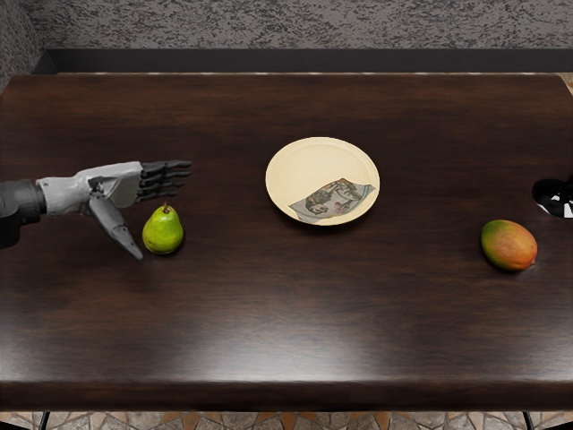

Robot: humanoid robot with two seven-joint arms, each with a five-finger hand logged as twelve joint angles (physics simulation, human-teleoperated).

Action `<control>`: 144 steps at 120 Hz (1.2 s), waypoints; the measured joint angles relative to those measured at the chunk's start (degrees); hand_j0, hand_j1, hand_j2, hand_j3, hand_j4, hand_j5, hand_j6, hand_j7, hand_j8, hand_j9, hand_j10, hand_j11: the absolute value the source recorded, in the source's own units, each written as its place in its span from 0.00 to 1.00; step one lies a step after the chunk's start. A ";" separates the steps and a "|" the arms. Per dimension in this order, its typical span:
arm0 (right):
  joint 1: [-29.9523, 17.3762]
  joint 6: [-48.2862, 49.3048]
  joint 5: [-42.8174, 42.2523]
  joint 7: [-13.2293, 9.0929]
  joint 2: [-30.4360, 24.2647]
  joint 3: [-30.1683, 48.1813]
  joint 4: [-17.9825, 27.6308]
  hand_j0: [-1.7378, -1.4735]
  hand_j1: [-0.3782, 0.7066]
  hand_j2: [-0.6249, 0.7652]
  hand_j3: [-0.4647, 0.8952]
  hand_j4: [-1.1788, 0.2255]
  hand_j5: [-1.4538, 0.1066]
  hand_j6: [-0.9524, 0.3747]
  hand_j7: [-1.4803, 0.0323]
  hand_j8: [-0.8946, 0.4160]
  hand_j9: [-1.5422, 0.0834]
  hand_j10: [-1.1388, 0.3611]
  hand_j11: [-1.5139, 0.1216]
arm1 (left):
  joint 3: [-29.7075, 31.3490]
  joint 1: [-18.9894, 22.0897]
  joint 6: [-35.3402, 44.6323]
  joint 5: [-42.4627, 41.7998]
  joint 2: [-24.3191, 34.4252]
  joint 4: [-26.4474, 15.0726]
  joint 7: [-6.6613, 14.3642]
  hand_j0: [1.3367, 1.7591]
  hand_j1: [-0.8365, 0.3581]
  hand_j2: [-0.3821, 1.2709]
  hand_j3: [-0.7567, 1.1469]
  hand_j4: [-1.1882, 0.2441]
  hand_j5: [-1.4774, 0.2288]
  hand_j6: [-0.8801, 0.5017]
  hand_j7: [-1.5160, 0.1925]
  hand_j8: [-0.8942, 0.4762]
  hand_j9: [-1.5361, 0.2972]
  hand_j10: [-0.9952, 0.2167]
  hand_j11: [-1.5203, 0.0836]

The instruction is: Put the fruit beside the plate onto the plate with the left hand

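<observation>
**Left hand lines up on the pear**

The left hand (121, 186) hangs over the left of the frame, its arm coming in from the left edge. It's wide open and holding nothing: four dark fingers (168, 176) stretch flat toward the middle of the picture, and the thumb (116, 229) angles downward. Just to the right of that thumb stands the pear (163, 230), green, upright, stem up, on the tabletop (286, 313). Thumb tip and pear sit just beside each other; whether they touch, I can't tell. No grasp here.

Further right, at frame centre, sits the plate (304, 166), cream with a patterned patch at its lower right and no fruit on it. The pear is well apart from it, off to its lower left. Far right, a mango (508, 245) lies on its side. A sliver of the right hand (555, 197) peeks in at the right edge, its state unreadable.

This looks like the reach-and-align step, with lift and carry both ahead. The next move, by my reading: drop the palm lower, wrap the fingers round the pear's wide belly opposite the thumb, and close firmly, since that rounded skin could roll away.
</observation>
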 joint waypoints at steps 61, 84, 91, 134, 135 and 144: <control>0.00 0.00 0.00 -0.01 0.00 0.00 0.00 0.30 0.06 0.45 0.34 0.82 0.91 0.70 0.95 0.66 0.93 0.74 0.90 | -0.10 2.99 0.00 -0.12 -4.61 7.24 0.00 0.76 0.99 0.23 0.40 0.83 0.87 0.64 0.89 0.65 0.84 0.82 0.95; 0.00 0.00 0.00 -0.01 0.00 0.00 0.00 0.30 0.06 0.45 0.34 0.82 0.91 0.70 0.95 0.66 0.93 0.74 0.90 | -0.07 3.63 0.00 -0.14 -5.56 7.80 0.00 0.76 0.99 0.23 0.40 0.83 0.87 0.64 0.89 0.65 0.84 0.82 0.95; 0.00 0.00 0.00 -0.01 0.00 0.00 0.00 0.30 0.06 0.45 0.34 0.82 0.91 0.70 0.95 0.66 0.93 0.74 0.90 | -0.08 3.94 0.00 -0.11 -5.62 7.85 0.00 0.76 0.99 0.23 0.40 0.83 0.87 0.64 0.89 0.65 0.84 0.82 0.95; 0.01 0.00 0.00 -0.01 0.00 0.00 0.00 0.30 0.06 0.45 0.34 0.82 0.91 0.70 0.95 0.66 0.93 0.74 0.90 | -0.20 4.26 0.00 -0.05 -6.06 7.85 -0.12 0.76 0.99 0.23 0.40 0.83 0.87 0.64 0.89 0.65 0.84 0.82 0.95; 0.01 0.00 0.00 -0.01 0.00 0.00 0.00 0.30 0.06 0.45 0.34 0.82 0.91 0.70 0.95 0.66 0.93 0.74 0.90 | -0.21 4.26 0.00 -0.05 -6.06 7.84 -0.14 0.76 0.99 0.23 0.40 0.83 0.87 0.64 0.89 0.65 0.84 0.82 0.95; 0.00 0.00 -0.01 0.00 0.00 0.00 0.00 0.30 0.06 0.45 0.34 0.82 0.91 0.70 0.95 0.66 0.93 0.74 0.90 | -0.50 4.34 0.00 -0.03 -6.06 7.78 -0.29 0.76 0.99 0.23 0.40 0.83 0.87 0.64 0.89 0.65 0.84 0.82 0.95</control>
